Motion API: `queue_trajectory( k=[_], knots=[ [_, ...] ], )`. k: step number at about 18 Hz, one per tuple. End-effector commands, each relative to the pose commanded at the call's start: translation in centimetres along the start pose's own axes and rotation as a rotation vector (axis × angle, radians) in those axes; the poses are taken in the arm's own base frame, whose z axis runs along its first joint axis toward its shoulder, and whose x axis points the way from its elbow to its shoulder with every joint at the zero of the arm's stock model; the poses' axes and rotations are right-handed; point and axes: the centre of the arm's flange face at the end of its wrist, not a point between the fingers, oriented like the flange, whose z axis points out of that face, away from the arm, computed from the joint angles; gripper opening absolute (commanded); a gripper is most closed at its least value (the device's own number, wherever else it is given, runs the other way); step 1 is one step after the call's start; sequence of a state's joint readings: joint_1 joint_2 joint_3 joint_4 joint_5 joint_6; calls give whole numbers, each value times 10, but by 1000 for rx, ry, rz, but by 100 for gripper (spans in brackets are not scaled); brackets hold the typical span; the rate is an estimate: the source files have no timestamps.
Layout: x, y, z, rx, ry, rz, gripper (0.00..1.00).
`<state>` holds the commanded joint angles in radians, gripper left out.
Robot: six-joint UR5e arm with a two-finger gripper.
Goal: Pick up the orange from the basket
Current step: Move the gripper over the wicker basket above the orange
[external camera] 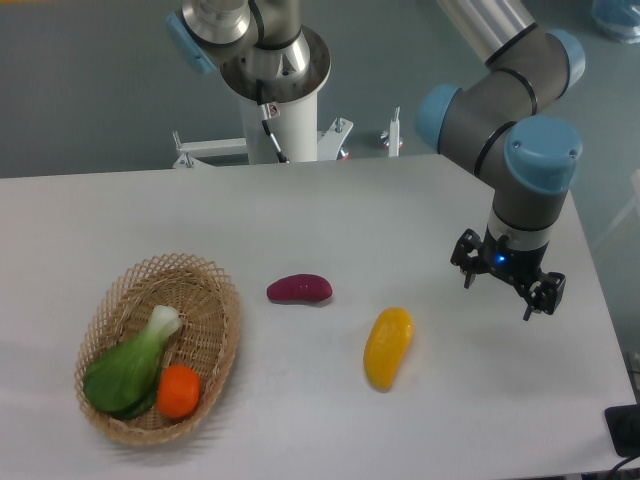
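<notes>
The orange (pixel 178 391) is small, round and bright orange-red. It lies in the near end of the tan wicker basket (pixel 212 283) at the table's front left, touching a green leafy vegetable (pixel 132 364). My gripper (pixel 499 290) hangs over the right side of the table, far to the right of the basket. Its two fingers are spread apart and hold nothing.
A purple sweet potato (pixel 299 289) lies on the table right of the basket. A yellow-orange oblong fruit (pixel 387 347) lies between it and the gripper. The arm's base (pixel 275 90) stands behind the table's far edge. The table's right edge runs close to the gripper.
</notes>
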<state>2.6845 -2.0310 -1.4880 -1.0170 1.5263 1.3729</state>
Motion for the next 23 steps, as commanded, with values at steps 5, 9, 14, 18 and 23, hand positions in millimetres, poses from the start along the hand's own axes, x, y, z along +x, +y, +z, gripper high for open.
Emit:
queue_trajectory(
  k=[5,9,14,18,23],
  knots=[
    [3,-7,-1,1,2,1,100],
    [13,-29,-2,6,4,-21,100],
    [27,-61,-4,17,10,-121,100],
    [47,-100,-3,28,18,-222,100],
    [86,-173,4,52,43,-319,100]
  ],
)
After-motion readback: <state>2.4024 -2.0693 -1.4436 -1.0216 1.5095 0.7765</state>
